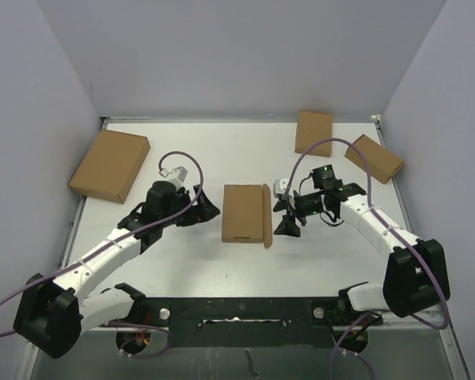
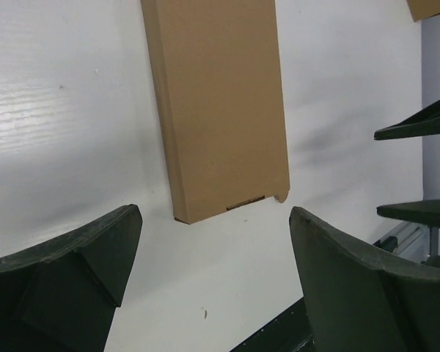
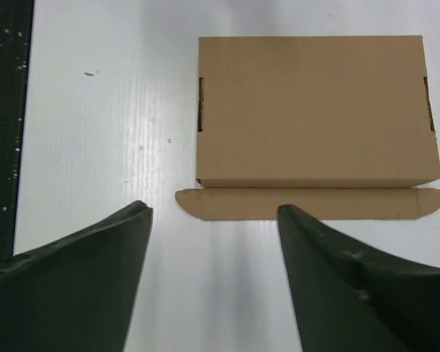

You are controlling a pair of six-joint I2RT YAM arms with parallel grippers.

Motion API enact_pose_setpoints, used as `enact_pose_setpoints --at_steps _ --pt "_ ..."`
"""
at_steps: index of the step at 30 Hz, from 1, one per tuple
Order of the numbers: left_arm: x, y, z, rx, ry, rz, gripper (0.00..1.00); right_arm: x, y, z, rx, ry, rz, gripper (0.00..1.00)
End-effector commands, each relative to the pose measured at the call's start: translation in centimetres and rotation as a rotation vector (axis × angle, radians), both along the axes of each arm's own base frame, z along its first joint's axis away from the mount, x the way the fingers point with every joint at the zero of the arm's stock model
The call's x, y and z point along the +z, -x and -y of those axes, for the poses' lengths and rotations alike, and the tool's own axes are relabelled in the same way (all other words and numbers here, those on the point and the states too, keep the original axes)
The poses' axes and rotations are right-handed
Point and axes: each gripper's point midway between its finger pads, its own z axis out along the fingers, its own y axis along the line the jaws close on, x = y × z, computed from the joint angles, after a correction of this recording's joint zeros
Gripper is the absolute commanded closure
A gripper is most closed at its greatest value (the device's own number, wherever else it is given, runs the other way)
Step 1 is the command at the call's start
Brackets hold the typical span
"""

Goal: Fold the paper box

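Left gripper (image 2: 214, 213): jaws spread wide, nothing between the fingers (image 2: 66, 271), nothing held. The paper box (image 1: 244, 212) lies just ahead of it on the white table (image 1: 182, 269), apart from both fingertips. One long side of the box is nearest this gripper, with a thin slit (image 2: 246, 204) cut along one short end. The lid is down flat.

Right gripper (image 3: 211, 209): jaws also spread, empty. The box sits straight ahead of it, long side on. A narrow flap (image 3: 308, 204) lies flat on the table along that near side, untucked, with rounded ends. One fingertip overlaps the flap's edge in the right wrist view, but I cannot tell whether they touch. Short slits show at both short ends of the lid.

From overhead the two grippers face each other with the box between them, each near it.

A larger cardboard box (image 1: 111, 165) sits well apart from the left gripper, on the side away from the paper box. One smaller cardboard box (image 1: 313, 132) and a second smaller cardboard box (image 1: 374, 157) lie well apart from the right gripper, off beyond its wrist.
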Motion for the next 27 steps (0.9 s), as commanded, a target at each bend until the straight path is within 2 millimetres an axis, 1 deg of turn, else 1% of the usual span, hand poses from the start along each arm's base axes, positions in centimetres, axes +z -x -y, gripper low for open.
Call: enact_pose_setpoints --at_steps 1,2,3,4,6,7,9,11,14,17,22,27 --pt "-0.2 -1.6 0.5 -0.059 -0.054 0.035 0.18 -0.8 -4.1 0.0 -0.040 0.038 0.098 0.40" --pt "-0.6 -1.9 0.7 -0.063 -0.044 0.028 0.18 -1.0 -4.5 -0.1 -0.072 0.033 0.044 0.46" --pt "-0.6 -2.3 1.0 -0.064 -0.024 0.029 0.18 -1.1 -4.8 -0.4 -0.114 0.018 -0.035 0.50" --pt "-0.8 -2.6 1.2 -0.062 -0.005 0.026 0.18 -1.0 -4.7 -0.8 -0.159 -0.010 -0.142 0.51" --pt "-1.0 -3.3 1.5 -0.058 0.021 0.020 0.18 -0.5 -4.7 -1.8 -0.199 -0.073 -0.293 0.51" --pt "-1.1 -3.6 1.7 -0.055 0.026 0.018 0.18 -0.5 -5.0 -2.2 -0.230 -0.099 -0.355 0.51" --pt "-1.2 -4.1 2.0 -0.053 0.031 0.012 0.18 -1.0 -5.9 -2.4 -0.315 -0.128 -0.488 0.49" --pt "-1.6 -4.5 2.2 -0.049 0.029 0.001 0.18 -2.0 -7.0 -2.4 -0.413 -0.124 -0.593 0.44" --pt "-2.5 -4.7 2.4 -0.042 0.028 -0.023 0.18 -3.6 -8.3 -2.3 -0.503 -0.100 -0.698 0.43" --pt "-3.4 -4.8 2.5 -0.034 0.028 -0.046 0.17 -5.0 -8.9 -2.2 -0.556 -0.065 -0.769 0.45" --pt "-4.3 -5.2 2.9 -0.030 0.036 -0.072 0.17 -6.5 -9.2 -2.6 -0.580 -0.050 -0.869 0.54" --pt "-5.2 -5.3 3.3 -0.035 0.039 -0.108 0.16 -7.5 -9.2 -2.6 -0.586 -0.044 -0.933 0.60"
